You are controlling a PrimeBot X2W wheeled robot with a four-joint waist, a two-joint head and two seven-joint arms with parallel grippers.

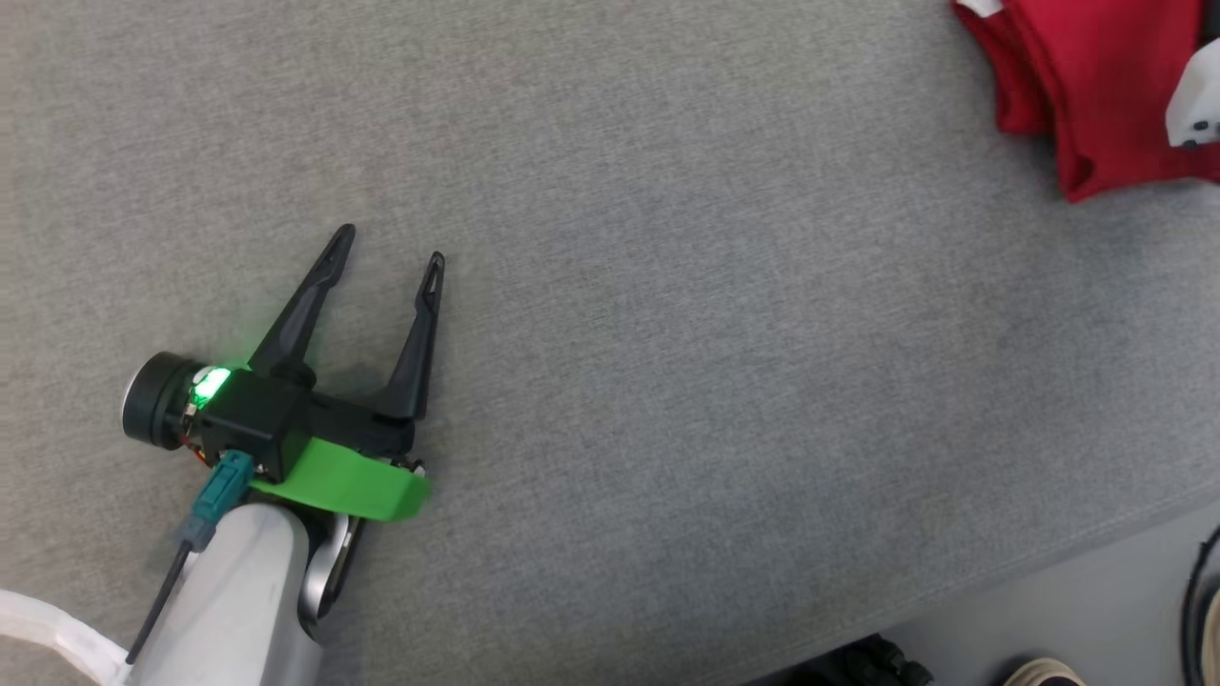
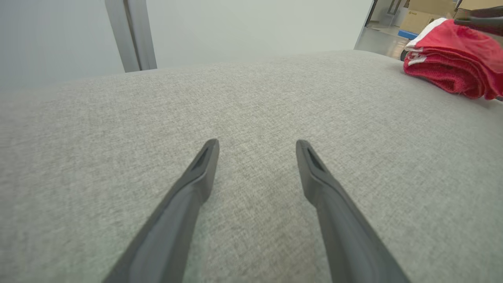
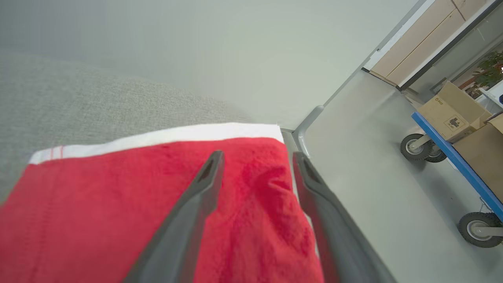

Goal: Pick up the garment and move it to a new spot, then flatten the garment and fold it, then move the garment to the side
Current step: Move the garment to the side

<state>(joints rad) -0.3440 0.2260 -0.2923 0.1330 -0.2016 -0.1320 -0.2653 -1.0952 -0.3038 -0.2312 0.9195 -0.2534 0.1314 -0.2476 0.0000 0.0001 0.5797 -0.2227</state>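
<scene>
The garment (image 1: 1087,86) is red with a white band, folded into a thick stack at the far right corner of the grey surface; it also lies at the upper right of the left wrist view (image 2: 452,67). My right gripper (image 3: 257,157) hovers over the garment (image 3: 98,204) near its right edge, fingers spread apart with red cloth showing between them and nothing pinched. A pale part of the right arm (image 1: 1196,95) shows above the garment. My left gripper (image 1: 391,246) moves open above the bare grey surface at the lower left, its fingers (image 2: 204,165) empty.
The grey fabric surface (image 1: 667,333) ends at a front edge at the lower right, with pale floor (image 1: 1096,610) and a shoe tip beyond. A blue cart (image 3: 463,165) with cardboard boxes stands on the floor past the surface's right end. A wall post (image 2: 131,35) rises behind.
</scene>
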